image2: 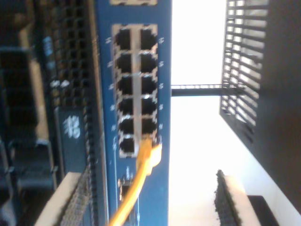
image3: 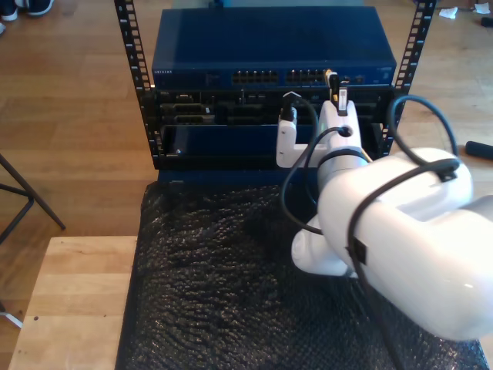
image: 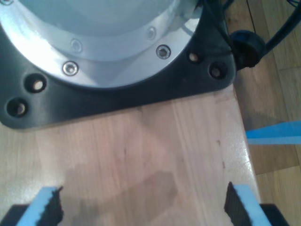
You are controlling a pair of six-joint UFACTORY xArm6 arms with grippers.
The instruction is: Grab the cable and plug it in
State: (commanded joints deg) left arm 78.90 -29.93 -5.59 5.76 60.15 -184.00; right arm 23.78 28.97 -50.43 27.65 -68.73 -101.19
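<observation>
The yellow-orange cable runs up to the blue network switch, and its tip sits at a port at the end of the port block. My second gripper is open. The cable passes between the fingers, close to one pad without being squeezed. In the exterior view that gripper hangs in front of the switch, and a short piece of the cable shows at the ports toward the exterior view's right. My first gripper is open over bare wood with nothing between its pads.
The switch sits in a black rack with perforated posts. A black crinkled mat covers the table in front. A wooden tabletop lies at the exterior view's lower left. An arm's black base plate stands on wood near my first gripper.
</observation>
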